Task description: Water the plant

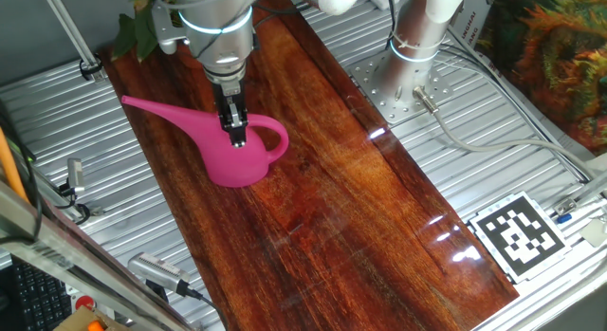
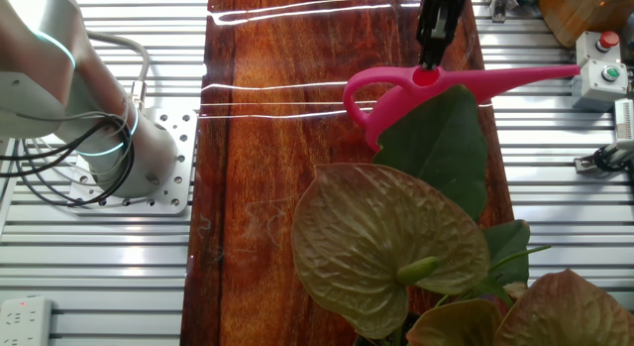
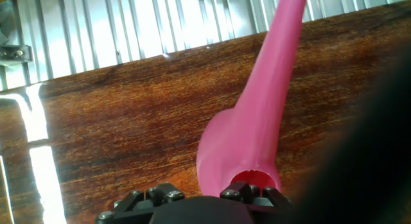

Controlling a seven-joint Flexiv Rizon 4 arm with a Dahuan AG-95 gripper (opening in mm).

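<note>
A pink watering can (image 1: 237,151) stands on the dark wooden board (image 1: 322,208), its long spout (image 1: 156,108) pointing at the board's left edge. My gripper (image 1: 235,132) comes straight down on the can's top, where the handle (image 1: 278,141) meets the rim. Its fingers are close together, pinching that spot. In the other fixed view the gripper (image 2: 429,60) sits just above the can's opening (image 2: 426,76). The plant (image 1: 136,29) shows broad dark-green leaves at the board's far left corner, and its leaves (image 2: 441,148) partly cover the can. The hand view shows the can (image 3: 247,140) right below.
My arm's base (image 1: 417,46) is bolted to the ribbed metal table right of the board. A black-and-white marker tag (image 1: 519,234) lies at the right front. A printed orange-green picture lies at the far right. A button box (image 2: 602,73) stands beyond the spout tip.
</note>
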